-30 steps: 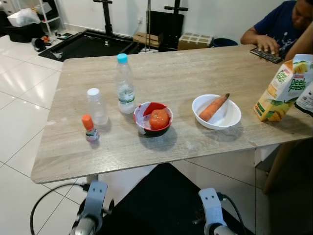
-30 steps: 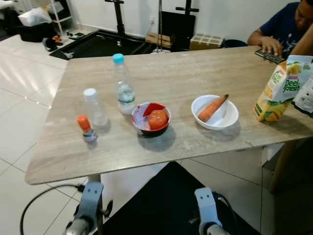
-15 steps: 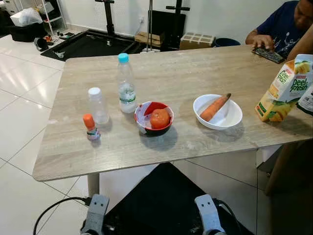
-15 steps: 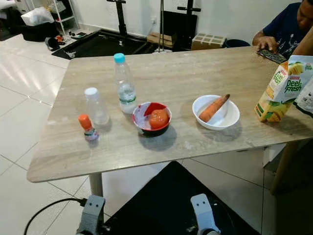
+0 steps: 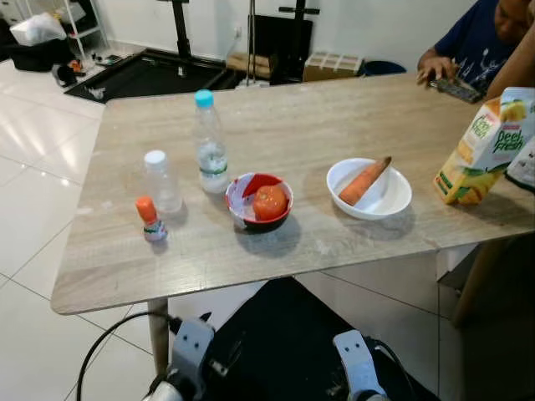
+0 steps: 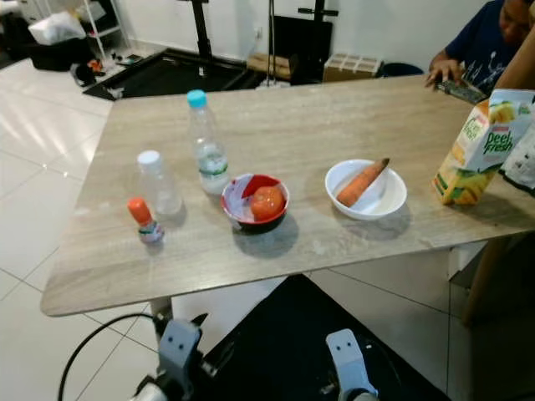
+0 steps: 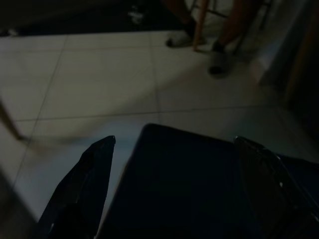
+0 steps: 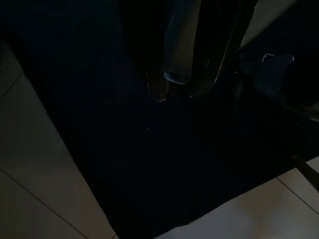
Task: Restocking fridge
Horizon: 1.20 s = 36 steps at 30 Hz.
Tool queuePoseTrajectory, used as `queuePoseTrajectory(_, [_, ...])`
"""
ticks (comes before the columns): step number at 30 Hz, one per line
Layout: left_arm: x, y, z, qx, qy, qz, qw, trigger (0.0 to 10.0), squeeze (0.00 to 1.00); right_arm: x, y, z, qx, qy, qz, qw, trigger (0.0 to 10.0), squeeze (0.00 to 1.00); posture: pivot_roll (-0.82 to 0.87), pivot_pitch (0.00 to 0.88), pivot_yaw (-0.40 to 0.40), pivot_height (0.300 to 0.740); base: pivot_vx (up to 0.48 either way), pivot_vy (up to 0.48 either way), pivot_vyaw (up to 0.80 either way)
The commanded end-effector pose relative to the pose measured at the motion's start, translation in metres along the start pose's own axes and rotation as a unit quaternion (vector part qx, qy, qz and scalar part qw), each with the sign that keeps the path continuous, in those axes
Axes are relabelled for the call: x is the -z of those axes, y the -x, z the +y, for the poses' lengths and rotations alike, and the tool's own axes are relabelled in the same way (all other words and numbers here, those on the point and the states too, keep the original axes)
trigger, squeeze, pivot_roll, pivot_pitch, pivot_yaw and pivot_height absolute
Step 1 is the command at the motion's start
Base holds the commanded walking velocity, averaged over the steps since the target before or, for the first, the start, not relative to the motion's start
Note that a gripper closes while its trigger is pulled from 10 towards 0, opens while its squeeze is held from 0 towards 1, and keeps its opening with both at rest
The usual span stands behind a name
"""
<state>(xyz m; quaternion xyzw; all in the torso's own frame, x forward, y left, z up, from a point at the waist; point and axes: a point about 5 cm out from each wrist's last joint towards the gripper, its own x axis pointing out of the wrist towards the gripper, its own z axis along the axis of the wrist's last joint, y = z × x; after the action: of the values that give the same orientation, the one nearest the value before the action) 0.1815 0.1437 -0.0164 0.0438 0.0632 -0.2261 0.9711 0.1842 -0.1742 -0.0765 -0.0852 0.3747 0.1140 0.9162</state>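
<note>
White tiled floor (image 5: 33,209) all round, wood-grain desk (image 5: 334,117) across mid frame. Person (image 5: 481,42) seated at the upper right corner, hand on a phone (image 5: 456,88).

On the desk, left to right:
- small orange-capped bottle (image 5: 149,219), lower left
- clear white-capped bottle (image 5: 160,181), just behind it
- taller water bottle (image 5: 209,144) with blue cap, upright, left of centre
- red bowl (image 5: 259,202) holding a tomato (image 5: 270,202), centre front
- white bowl (image 5: 369,190) with a carrot (image 5: 364,181) lying across it, tip over the rim
- juice carton (image 5: 483,147) at the right edge, tilted (something dark-and-white just beside it is cut off by the frame)

Both arms hang low at the bottom edge, under the desk's front edge, well apart from all items. Left arm (image 5: 185,363) bottom left with a black cable (image 5: 104,351) looping beside it; right arm (image 5: 358,368) bottom centre-right.

Left hand (image 7: 174,194) in its wrist view: two black fingers (image 7: 87,189) spread apart, nothing between them, dim floor and a person's feet (image 7: 217,59) beyond. Right hand: wrist view too dark, can't tell if it's open or closed.
</note>
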Motion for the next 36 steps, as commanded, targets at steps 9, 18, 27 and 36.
queuePoseTrajectory(9, [-0.033, 0.049, 0.024, -0.141, -0.063, -0.079, 0.985, 10.0, 0.0, 0.011, 0.005, -0.003, 0.004, -0.002, 0.012, 1.0, 10.0, 0.0, -0.13, 0.112, 0.024, 0.74, 0.0, 0.0, 0.0])
queuePoseTrajectory(18, [-0.066, 0.063, 0.011, -0.16, -0.062, -0.131, 0.976, 10.0, 0.0, 0.009, 0.004, -0.004, 0.005, -0.002, 0.01, 1.0, 10.0, 0.0, -0.12, 0.106, 0.027, 0.74, 0.0, 0.0, 0.0])
queuePoseTrajectory(27, [-0.082, 0.059, 0.025, -0.179, -0.076, -0.164, 0.967, 10.0, 0.0, 0.008, 0.004, -0.004, 0.003, 0.001, 0.007, 1.0, 10.0, 0.0, -0.11, 0.098, 0.018, 0.74, 0.0, 0.0, 0.0])
queuePoseTrajectory(36, [-0.116, 0.034, 0.061, -0.205, -0.123, -0.178, 0.955, 10.0, 0.0, -0.013, -0.001, -0.011, 0.022, -0.015, -0.043, 0.999, 10.0, 0.0, -0.1, 0.09, 0.014, 0.74, 0.0, 0.0, 0.0])
